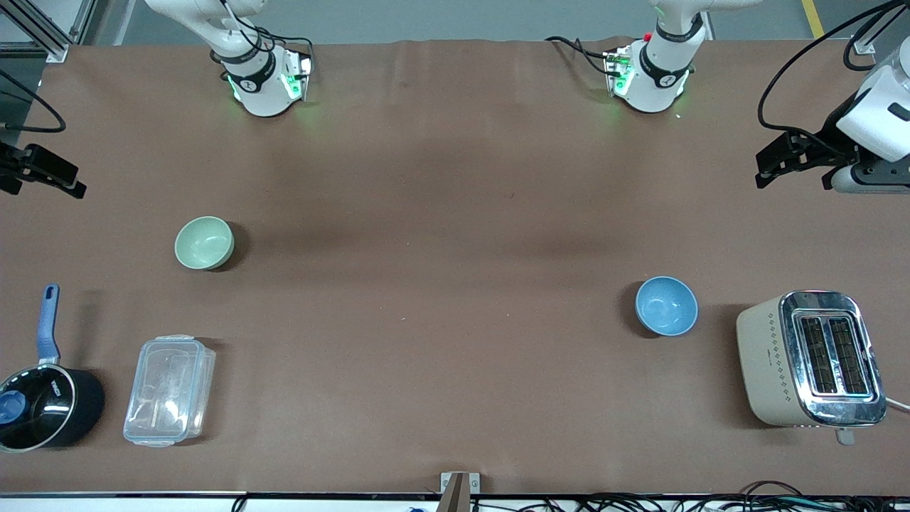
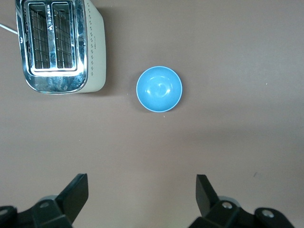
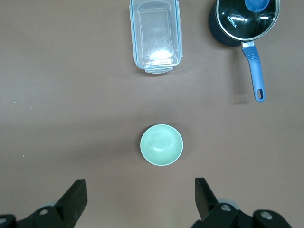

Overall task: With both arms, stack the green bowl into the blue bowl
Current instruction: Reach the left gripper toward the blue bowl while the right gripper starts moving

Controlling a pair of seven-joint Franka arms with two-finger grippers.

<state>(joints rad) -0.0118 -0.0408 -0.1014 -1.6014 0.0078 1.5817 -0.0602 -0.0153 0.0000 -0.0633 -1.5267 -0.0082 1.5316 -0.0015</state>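
The pale green bowl (image 1: 204,242) stands upright and empty toward the right arm's end of the table; it also shows in the right wrist view (image 3: 161,145). The blue bowl (image 1: 666,306) stands upright and empty toward the left arm's end, beside the toaster; it also shows in the left wrist view (image 2: 159,89). The two bowls are wide apart. My left gripper (image 1: 771,165) (image 2: 142,183) hangs high over the left arm's end of the table, open and empty. My right gripper (image 1: 60,178) (image 3: 141,187) hangs high over the right arm's end, open and empty.
A cream and chrome toaster (image 1: 810,359) stands beside the blue bowl near the table's end. A clear lidded plastic container (image 1: 169,390) and a black saucepan with a blue handle (image 1: 43,398) lie nearer the front camera than the green bowl.
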